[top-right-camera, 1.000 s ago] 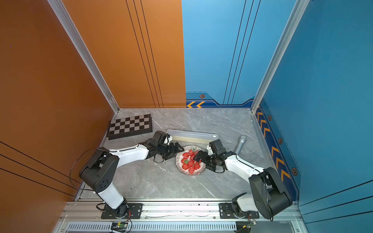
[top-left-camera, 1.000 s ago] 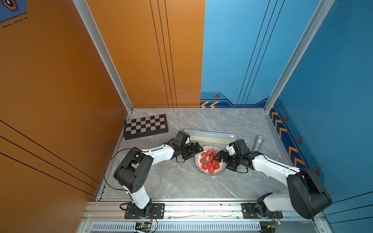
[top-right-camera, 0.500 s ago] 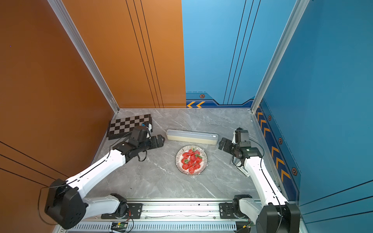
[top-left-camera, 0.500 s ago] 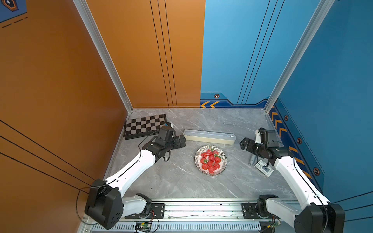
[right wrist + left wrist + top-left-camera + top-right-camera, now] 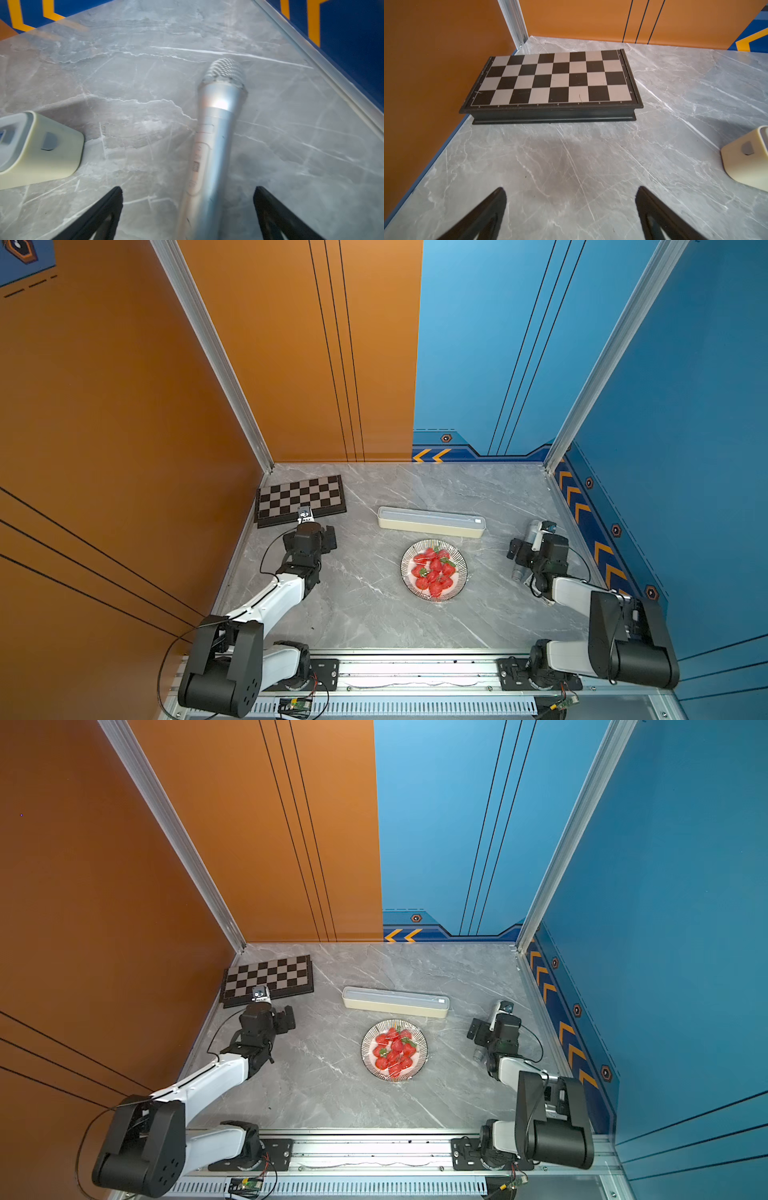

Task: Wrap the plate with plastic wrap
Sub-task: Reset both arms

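Note:
The plate (image 5: 406, 572) (image 5: 366, 1051) with the striped rim holds red strawberries at mid-table in both top views. Faint glossy glints over the fruit look like plastic wrap (image 5: 391, 1040); its edges are too faint to trace. The cream dispenser box (image 5: 431, 522) (image 5: 395, 1002) lies just behind the plate, and its ends show in the wrist views (image 5: 745, 160) (image 5: 39, 149). My left gripper (image 5: 311, 533) (image 5: 570, 188) hovers open over bare table, left of the plate. My right gripper (image 5: 536, 549) (image 5: 188, 188) is open to the plate's right, holding nothing.
A chequered board (image 5: 299, 499) (image 5: 554, 79) lies at the back left, just ahead of the left gripper. A silver microphone (image 5: 218, 124) (image 5: 518, 572) lies on the table under the right gripper, close to the blue right wall.
Both grippers were at the plate's sides a second ago. They have since drawn back, the left toward the chequered board and the right over the microphone, and both jaws have spread fully.

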`<move>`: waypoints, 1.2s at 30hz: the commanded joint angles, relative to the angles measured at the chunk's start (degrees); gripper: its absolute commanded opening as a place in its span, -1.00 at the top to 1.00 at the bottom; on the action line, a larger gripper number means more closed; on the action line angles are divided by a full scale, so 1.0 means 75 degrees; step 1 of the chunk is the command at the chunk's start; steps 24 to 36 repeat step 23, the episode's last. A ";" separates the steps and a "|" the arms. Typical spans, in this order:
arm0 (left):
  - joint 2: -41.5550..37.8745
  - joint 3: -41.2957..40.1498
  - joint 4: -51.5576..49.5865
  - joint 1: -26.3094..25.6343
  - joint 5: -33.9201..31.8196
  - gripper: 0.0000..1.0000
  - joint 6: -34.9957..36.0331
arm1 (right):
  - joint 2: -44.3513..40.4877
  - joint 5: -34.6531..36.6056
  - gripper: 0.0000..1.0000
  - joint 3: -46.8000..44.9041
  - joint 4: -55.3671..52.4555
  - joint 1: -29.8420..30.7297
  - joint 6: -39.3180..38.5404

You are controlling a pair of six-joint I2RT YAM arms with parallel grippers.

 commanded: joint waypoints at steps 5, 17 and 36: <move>0.0611 -0.0306 0.1851 0.0166 0.0558 -0.97 0.1223 | 0.1182 0.0874 -1.00 -0.0520 0.4185 0.1309 -0.1247; 0.2466 -0.0996 0.4755 0.0536 0.1288 -0.97 0.1344 | 0.1221 0.2118 -1.00 -0.0171 0.3546 0.1608 -0.1128; 0.2487 -0.0958 0.4717 0.0693 0.1152 -0.97 0.1109 | 0.1211 0.1851 -1.00 -0.0065 0.3292 0.1424 -0.1020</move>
